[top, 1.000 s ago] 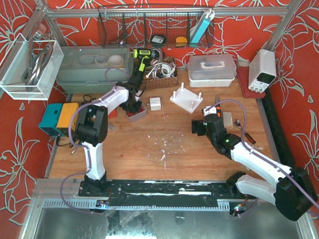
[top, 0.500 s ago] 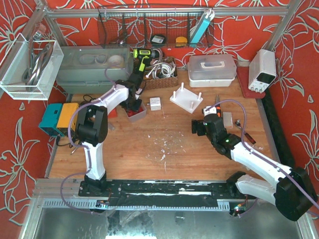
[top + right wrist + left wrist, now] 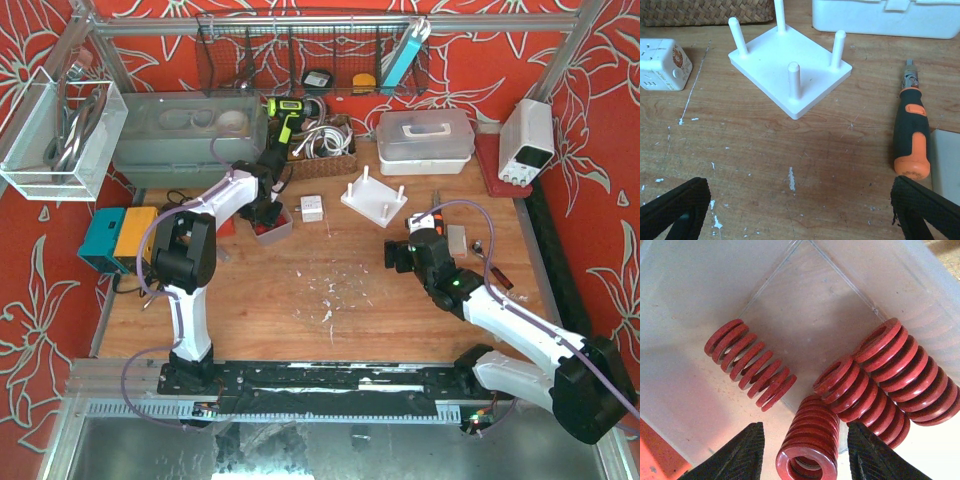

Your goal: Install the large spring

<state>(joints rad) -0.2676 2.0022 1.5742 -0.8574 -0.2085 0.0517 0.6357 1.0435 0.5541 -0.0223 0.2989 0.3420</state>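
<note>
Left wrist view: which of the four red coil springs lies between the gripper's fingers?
The red coil spring at bottom centre, end-on to the camera, within the left gripper; the other three lie farther back in the clear plastic bin.

My top external camera looks steeply down from above and behind the arm bases (image 3: 190,375), far enough off to take in the whole table (image 3: 280,300). My left wrist camera hangs close over the clear bin (image 3: 700,290), facing down onto its red springs (image 3: 750,365). My right wrist camera sits low, facing across the wood toward the white peg plate (image 3: 765,65) and screwdriver (image 3: 912,135); the overhead view shares all of these.
</note>
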